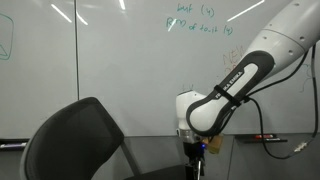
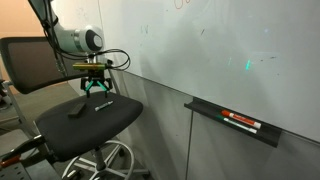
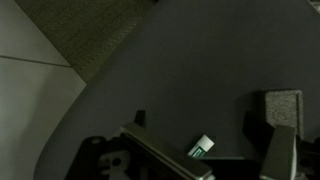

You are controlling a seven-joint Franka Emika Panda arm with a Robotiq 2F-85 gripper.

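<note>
Beside a whiteboard (image 2: pixel 200 50), a chair (image 2: pixel 90 125) sits under the arm (image 2: pixel 75 40), whose jaws hang open just above the seat, a dark eraser (image 2: pixel 75 110) lying at their 8 o'clock in an exterior view.

Dark chair seat (image 3: pixel 170 70) under gripper (image 3: pixel 212 118)

Office or meeting room. Large whiteboard (image 1: pixel 110 70) covers wall, green handwriting (image 1: pixel 200 20) near top. Tray (image 2: pixel 235 122) fixed under board edge, markers (image 2: pixel 242 121) lying in it. Black office chair (image 2: pixel 85 125) on chrome base (image 2: pixel 110 158). Textured grey carpet (image 3: pixel 90 35) shows in wrist view.
</note>
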